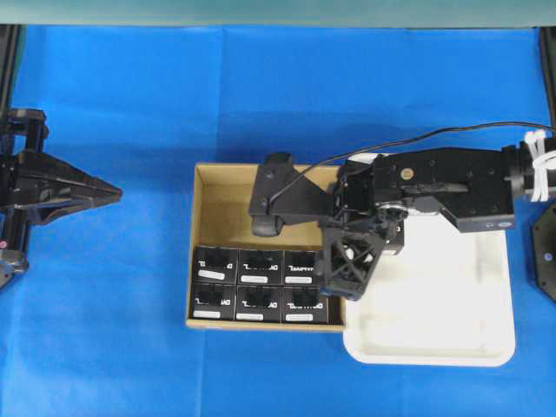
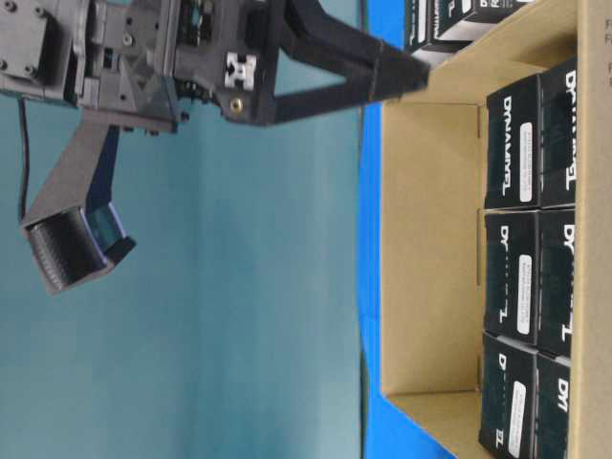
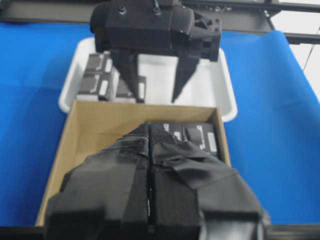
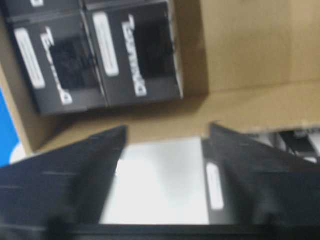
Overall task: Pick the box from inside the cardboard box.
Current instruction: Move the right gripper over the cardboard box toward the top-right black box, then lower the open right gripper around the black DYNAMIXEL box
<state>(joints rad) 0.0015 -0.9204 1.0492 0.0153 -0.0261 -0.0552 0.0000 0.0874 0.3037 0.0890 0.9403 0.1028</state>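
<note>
The cardboard box [image 1: 198, 252] sits mid-table with several small black boxes [image 1: 261, 284] packed in its near half. Its far half is bare. My right gripper [image 1: 347, 271] hangs above the border between the carton and the white tray [image 1: 452, 304]. It is open [image 3: 154, 97], with the tray floor showing between its fingers [image 4: 167, 129]. One black box [image 4: 216, 186] lies in the tray close beside one finger. At the table's far left my left gripper [image 1: 115, 193] is shut and empty, its tips [image 3: 150, 127] pointing at the carton [image 3: 100, 120].
More black boxes [image 3: 97, 80] lie in the far corner of the tray [image 3: 210, 85], under the right arm. The right arm's camera housing [image 1: 274, 200] overhangs the carton's bare half. A blue cloth [image 1: 113, 330] covers the table.
</note>
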